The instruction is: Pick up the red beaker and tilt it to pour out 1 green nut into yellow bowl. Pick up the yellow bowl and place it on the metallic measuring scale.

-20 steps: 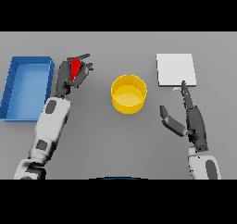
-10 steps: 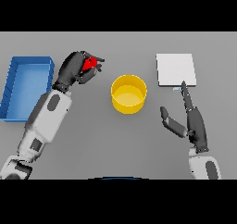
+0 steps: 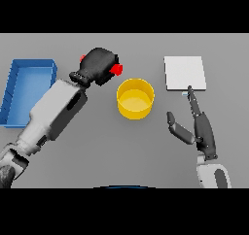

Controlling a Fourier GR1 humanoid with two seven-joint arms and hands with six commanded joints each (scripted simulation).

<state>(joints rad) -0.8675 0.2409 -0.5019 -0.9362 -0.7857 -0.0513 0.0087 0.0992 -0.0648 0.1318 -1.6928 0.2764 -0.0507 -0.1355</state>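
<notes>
Left hand (image 3: 99, 64) curled round the red beaker (image 3: 115, 70) beside the yellow bowl (image 3: 135, 98); right hand (image 3: 200, 127) spread, fingers straight.

Left hand (image 3: 98, 64) grips red beaker (image 3: 115, 69) — beside yellow bowl (image 3: 135, 98).

A bare lab-style test bench

A plain grey table (image 3: 97, 156) fills the view with no walls, furniture or household clutter in sight. What sits on it looks like measuring gear: a flat, square metallic measuring scale (image 3: 184, 73), a red beaker (image 3: 115, 69), a yellow bowl (image 3: 135, 98) and a blue tray (image 3: 26, 91) with low walls. Set well apart on one even surface, they point to a lab or test bench, not a kitchen or office.
</notes>
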